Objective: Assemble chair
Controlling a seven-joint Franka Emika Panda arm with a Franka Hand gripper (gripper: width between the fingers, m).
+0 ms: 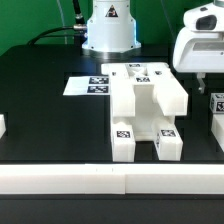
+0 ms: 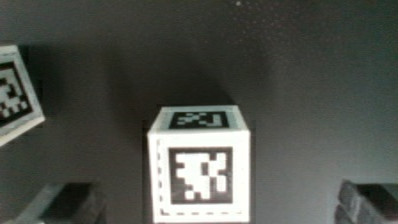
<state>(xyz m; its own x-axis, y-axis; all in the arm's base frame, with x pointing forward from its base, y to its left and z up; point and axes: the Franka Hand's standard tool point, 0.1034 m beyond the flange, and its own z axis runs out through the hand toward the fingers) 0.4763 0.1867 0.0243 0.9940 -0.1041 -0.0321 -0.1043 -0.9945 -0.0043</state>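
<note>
Work on the chair [image 1: 145,108] is looking partway done, as I am judging it. In the exterior view a big blocky white body is standing in the middle of the black table [image 1: 50,120]. Its two tagged feet [image 1: 122,138] are pointing toward the camera with a gap between them. Several parts seem to be sitting together there as one lump, though I am not able to tell which joints are fully seated. The marker board [image 1: 92,86] is lying just behind it, toward the exterior view's left.

Other parts are waiting loose. One white piece [image 1: 3,126] is peeking in at the exterior view's left edge, and a second piece [image 1: 218,108] is sitting at the right edge, apart from the chair body. So I am reckoning at least these are left to fetch and fit.

My claw [image 1: 204,86] is hanging over the table to the exterior view's right of the chair, jaws spread wide but not fully and gripping nothing. In the wrist view my dark fingers [image 2: 63,203] are flanking an upright white block [image 2: 196,160], tagged on its top and side, and touching it on neither side. Another tagged part [image 2: 15,92] is showing nearby. I am guessing this block is the next piece to pick up, but I am not able to say which chair part it is.
</note>
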